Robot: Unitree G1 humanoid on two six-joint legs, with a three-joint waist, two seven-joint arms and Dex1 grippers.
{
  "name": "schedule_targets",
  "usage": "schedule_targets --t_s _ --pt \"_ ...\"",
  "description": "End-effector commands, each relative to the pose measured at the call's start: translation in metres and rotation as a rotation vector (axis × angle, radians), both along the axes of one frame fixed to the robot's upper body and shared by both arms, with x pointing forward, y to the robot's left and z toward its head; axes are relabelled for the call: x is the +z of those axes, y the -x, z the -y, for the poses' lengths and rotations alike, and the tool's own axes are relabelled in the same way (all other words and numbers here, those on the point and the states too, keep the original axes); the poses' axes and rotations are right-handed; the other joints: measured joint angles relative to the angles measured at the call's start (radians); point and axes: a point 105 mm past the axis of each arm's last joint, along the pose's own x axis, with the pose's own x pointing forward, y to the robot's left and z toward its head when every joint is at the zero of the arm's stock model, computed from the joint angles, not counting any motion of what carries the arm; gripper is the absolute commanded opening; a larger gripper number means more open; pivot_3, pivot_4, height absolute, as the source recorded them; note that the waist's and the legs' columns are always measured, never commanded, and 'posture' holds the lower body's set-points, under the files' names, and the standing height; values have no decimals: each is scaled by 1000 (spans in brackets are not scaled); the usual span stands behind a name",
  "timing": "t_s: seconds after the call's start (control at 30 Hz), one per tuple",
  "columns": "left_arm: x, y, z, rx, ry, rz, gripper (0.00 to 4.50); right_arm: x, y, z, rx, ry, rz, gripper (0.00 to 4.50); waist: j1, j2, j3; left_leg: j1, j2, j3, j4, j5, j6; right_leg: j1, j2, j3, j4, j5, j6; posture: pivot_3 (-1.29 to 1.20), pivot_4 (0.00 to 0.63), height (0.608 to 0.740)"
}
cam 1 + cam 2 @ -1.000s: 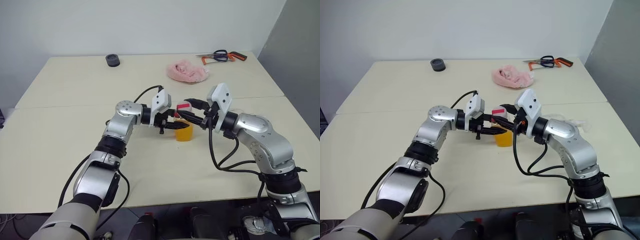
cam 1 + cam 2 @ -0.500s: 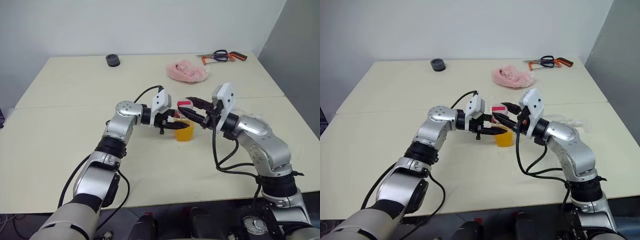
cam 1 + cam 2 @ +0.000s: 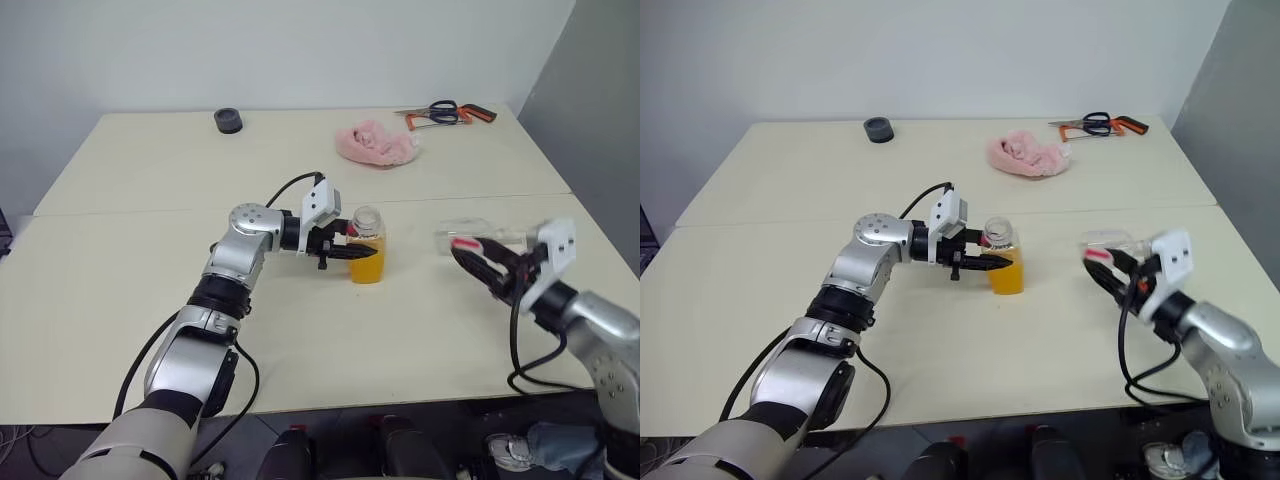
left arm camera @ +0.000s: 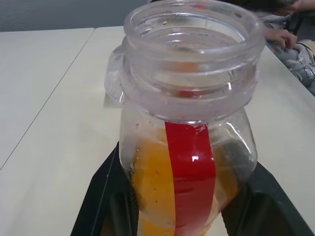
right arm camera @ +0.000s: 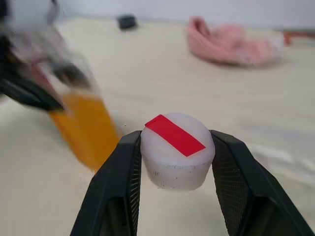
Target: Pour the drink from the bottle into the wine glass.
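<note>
The bottle (image 3: 367, 243) stands upright on the table (image 3: 150, 180) near the middle, its mouth uncapped, the orange drink (image 3: 367, 266) filling its lower half. My left gripper (image 3: 352, 251) is shut on the bottle's body from the left; its black fingers (image 4: 101, 194) flank the red-striped bottle (image 4: 189, 123) in the left wrist view. At the table's right, my right gripper (image 3: 470, 260) is shut on the pale cap (image 5: 177, 147) with a red strip, held above the tabletop. Just behind it lies a clear shape (image 3: 470, 230) that looks like the wine glass; its outline is hard to read.
A pink cloth (image 3: 375, 143) lies at the back, with scissors and an orange-handled tool (image 3: 445, 112) near the far right corner. A small black roll (image 3: 228, 120) sits at the far left. A seam crosses the table behind the bottle.
My right gripper has swung away from the bottle's mouth, to the right and lower, carrying the cap with it. The bottle now stands uncapped. The left gripper has stayed in place.
</note>
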Motion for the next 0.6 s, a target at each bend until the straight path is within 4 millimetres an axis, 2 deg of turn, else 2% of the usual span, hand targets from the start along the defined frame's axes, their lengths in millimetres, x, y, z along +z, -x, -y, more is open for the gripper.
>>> schedule_targets --t_s 0.03,0.17,0.3,0.57,0.6 --pt "8 2 2 -14 17 21 1675 -20 -4 28 -150 97 26 1738 -1 0 0 0 0 0 0 0 0 0 0 0 0 0 0 0 150 740" --pt "7 3 3 -15 21 20 1673 -52 -8 46 -230 121 -30 1738 -2 0 0 1 0 -1 0 1 1 0 1 0 1 0 1 0 150 740" --pt "8 3 2 -11 22 23 1673 -68 -9 52 -238 113 -71 1738 -2 0 0 1 0 0 0 1 0 0 1 0 1 0 1 0 150 740" --pt "11 0 -1 4 23 33 1672 -77 1 57 -216 71 -106 4492 -1 0 0 1 0 -1 0 2 -2 2 1 0 0 0 1 0 150 740" --pt "12 0 -2 6 23 34 1672 -75 2 57 -213 72 -103 4500 -1 0 0 1 0 -1 0 2 -1 2 1 0 0 0 1 0 150 740"
